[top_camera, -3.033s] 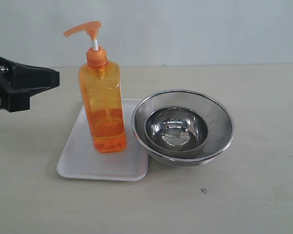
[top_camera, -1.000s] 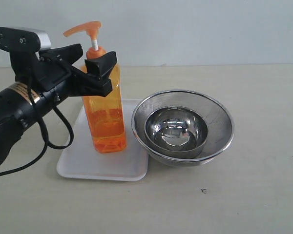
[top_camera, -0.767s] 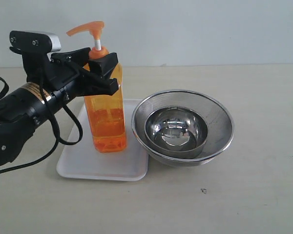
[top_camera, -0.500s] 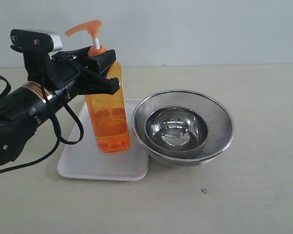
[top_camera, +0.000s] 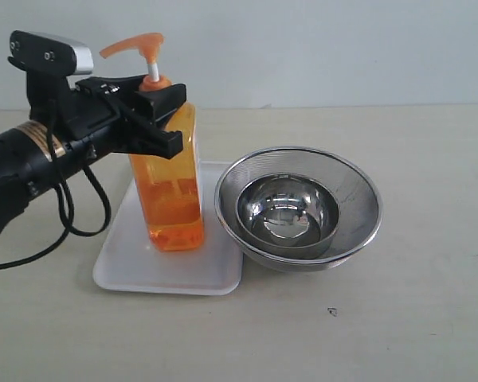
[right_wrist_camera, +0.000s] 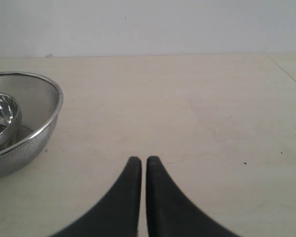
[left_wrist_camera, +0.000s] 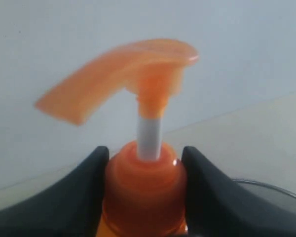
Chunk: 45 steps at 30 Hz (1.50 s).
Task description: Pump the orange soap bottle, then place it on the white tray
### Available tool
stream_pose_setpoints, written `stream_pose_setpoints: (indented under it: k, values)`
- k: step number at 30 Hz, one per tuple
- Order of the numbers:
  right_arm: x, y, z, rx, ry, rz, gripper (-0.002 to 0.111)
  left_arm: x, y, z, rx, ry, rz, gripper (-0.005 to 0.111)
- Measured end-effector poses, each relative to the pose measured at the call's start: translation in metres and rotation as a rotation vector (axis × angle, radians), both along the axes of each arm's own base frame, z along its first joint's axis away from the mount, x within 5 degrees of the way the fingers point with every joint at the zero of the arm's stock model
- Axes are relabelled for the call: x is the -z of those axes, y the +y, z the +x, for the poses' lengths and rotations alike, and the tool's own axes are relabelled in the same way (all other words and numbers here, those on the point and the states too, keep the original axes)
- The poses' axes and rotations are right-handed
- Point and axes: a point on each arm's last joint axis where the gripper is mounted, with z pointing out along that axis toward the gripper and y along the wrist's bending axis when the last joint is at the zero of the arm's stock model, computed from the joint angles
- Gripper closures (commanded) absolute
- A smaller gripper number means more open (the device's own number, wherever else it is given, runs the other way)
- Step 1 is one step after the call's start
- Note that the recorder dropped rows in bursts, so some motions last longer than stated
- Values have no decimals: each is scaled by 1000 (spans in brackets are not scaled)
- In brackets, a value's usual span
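Note:
The orange soap bottle (top_camera: 175, 195) stands on the white tray (top_camera: 127, 267), leaning slightly. Its orange pump head (top_camera: 135, 45) is raised on the white stem. My left gripper (top_camera: 172, 116) comes in from the left and is shut on the bottle's orange collar just under the stem. In the left wrist view the collar (left_wrist_camera: 143, 190) fills the gap between the black fingers (left_wrist_camera: 84, 192), with the pump head (left_wrist_camera: 133, 69) above. My right gripper (right_wrist_camera: 139, 160) is shut with nothing in it, low over bare table, and does not show in the exterior view.
A steel mesh bowl (top_camera: 358, 187) holding a smaller steel bowl (top_camera: 287, 211) sits right against the tray's right edge. The mesh bowl (right_wrist_camera: 39, 128) also shows in the right wrist view. A black cable (top_camera: 80, 231) hangs from the left arm over the tray's left side.
The left gripper's jaws have shut on the bottle's collar. The arm has drawn slightly left, and the bottle has shifted and tilted a little with it. The right gripper has not moved.

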Motion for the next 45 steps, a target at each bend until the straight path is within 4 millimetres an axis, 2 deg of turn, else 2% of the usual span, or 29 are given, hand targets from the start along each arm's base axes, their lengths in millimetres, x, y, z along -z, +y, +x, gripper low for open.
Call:
stream_pose_setpoints:
  k: [4,8,18,31,45]
  values:
    - [0,0,0,0,0,0,107,-10,14,2,6,-23,-12,102]
    - [0,0,0,0,0,0,107,-12,23,4,31,-15,-23,102]
    - [0,0,0,0,0,0,107,-28,17,11,102,-68,-54,102]
    - [0,0,0,0,0,-2,107,6,11,33,101,10,-29,102]
    - [0,0,0,0,0,2,107,7,22,36,120,-9,9,102]
